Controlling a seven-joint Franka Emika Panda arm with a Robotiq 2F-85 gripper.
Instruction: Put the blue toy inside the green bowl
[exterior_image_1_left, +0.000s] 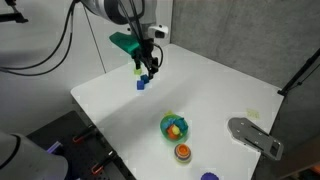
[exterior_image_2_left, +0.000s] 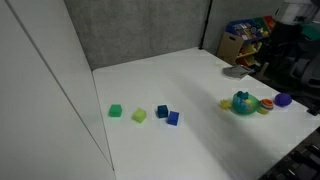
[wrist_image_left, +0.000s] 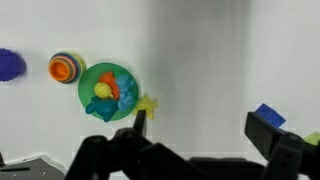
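Blue and hard-edged, the blue toy (wrist_image_left: 267, 115) shows in the wrist view as a tiny cube lying on the white counter (wrist_image_left: 200, 60) partly behind the tip of the right-hand finger (wrist_image_left: 272, 137) of the hand (wrist_image_left: 195, 128). It looks light, stiff and smooth, likely plastic or painted wood, so nothing about it should crush; the risk, I judge, is that so small a block skids or tips if only one pad meets it. Two opposite flat faces, pinched squarely and low down, seem the best hold. The hand stands wide open with nothing between its fingers, and it touches nothing I can make out. Farther across the counter sits the green bowl (wrist_image_left: 108, 90), already holding some yellow, orange and blue bits, with a small yellow piece (wrist_image_left: 148, 104) just beside its rim. Beyond it are an orange cup (wrist_image_left: 64, 68) and a dark-blue round thing (wrist_image_left: 9, 64).
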